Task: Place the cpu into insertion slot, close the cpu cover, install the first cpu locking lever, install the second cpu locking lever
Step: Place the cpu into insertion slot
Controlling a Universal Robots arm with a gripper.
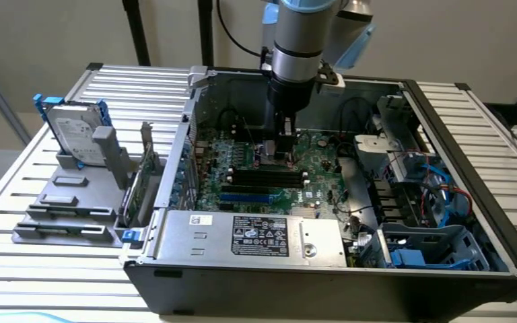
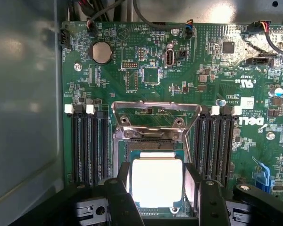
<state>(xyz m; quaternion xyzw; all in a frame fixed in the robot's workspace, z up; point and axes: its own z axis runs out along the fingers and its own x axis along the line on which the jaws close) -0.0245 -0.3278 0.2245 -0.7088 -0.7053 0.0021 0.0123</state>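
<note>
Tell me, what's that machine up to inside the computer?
A robot arm is reaching down into an open computer case, with its claw low over the green circuit board. The cpu, a pale square chip, sits right at the claw, at the insertion slot. The cpu cover stands raised open at one edge of the slot, not yet closed.

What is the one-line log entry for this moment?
gripper: jaws clamp pale silver square cpu chip | chip: at black square insertion slot | thin silver metal cpu cover: raised open
</note>
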